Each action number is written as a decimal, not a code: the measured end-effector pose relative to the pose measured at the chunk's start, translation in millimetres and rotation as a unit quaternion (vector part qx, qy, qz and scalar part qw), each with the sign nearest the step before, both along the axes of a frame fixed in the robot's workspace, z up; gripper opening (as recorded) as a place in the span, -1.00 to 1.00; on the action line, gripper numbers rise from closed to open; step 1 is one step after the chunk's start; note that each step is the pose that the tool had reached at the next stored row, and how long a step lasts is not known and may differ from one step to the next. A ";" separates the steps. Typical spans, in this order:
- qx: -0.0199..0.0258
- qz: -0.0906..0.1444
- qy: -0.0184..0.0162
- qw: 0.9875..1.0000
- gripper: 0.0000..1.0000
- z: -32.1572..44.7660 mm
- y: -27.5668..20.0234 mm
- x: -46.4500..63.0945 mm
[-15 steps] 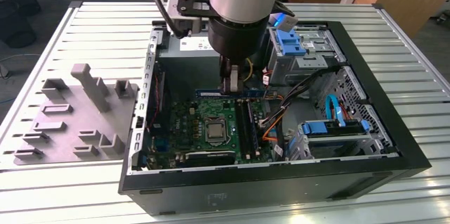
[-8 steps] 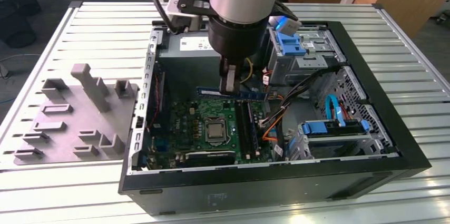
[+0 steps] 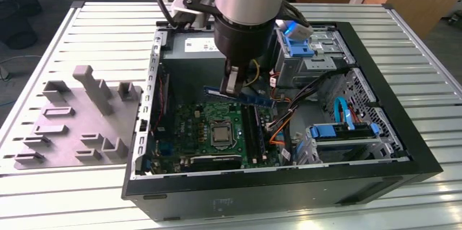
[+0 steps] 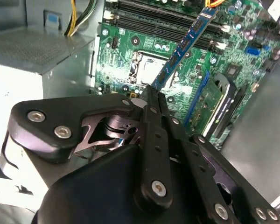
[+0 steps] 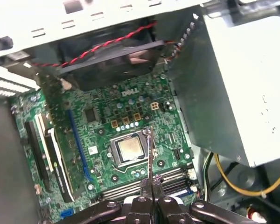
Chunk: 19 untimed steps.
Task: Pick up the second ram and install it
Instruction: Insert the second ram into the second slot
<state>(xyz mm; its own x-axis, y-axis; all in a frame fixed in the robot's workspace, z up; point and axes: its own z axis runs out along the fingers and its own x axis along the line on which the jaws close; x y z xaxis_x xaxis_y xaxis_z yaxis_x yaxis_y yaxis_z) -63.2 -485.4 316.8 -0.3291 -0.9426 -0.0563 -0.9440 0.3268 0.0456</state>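
Note:
The second ram (image 3: pixel 254 99) is a thin blue-green stick with small chips, held level above the green motherboard (image 3: pixel 202 124) inside the open computer case. My gripper (image 3: pixel 232 89) is shut on it near its middle. In the second wrist view the stick (image 4: pixel 184 44) runs out from the gripper (image 4: pixel 152 94) toward the long black memory slots (image 4: pixel 163 18). In the first wrist view it shows edge-on (image 5: pixel 150 149), rising from the gripper (image 5: pixel 150 189) over the processor socket (image 5: pixel 129 150). In the exterior view the black slots (image 3: pixel 250 127) lie below the stick, apart from it.
A grey plastic tray (image 3: pixel 79 124) with upright posts lies on the slatted table at the exterior view's left. Inside the case (image 3: pixel 289 178) are the grey power supply (image 3: pixel 191 51), blue drive brackets (image 3: pixel 343 131) and loose cables (image 3: pixel 285 116) beside the slots.

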 end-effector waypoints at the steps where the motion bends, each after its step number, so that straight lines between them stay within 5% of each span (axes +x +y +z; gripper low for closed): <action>1: 0.000 -0.009 0.000 1.000 -0.75 -0.1 0.0 0.0; 6: 0.000 -0.055 0.000 0.999 -0.75 -0.6 0.0 0.0; 10: 0.000 -0.091 0.000 0.996 -0.75 -1.1 0.0 0.0; 13: 0.000 -0.118 0.000 0.993 -0.75 -1.4 0.0 0.0; 19: 0.000 -0.172 0.000 0.985 -0.75 -2.0 0.0 0.0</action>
<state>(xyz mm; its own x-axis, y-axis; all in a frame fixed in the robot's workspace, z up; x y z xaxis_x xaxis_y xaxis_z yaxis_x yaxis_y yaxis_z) -63.2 -485.4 314.8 -0.6288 -0.7755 -0.0562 -0.7775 0.6272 0.0456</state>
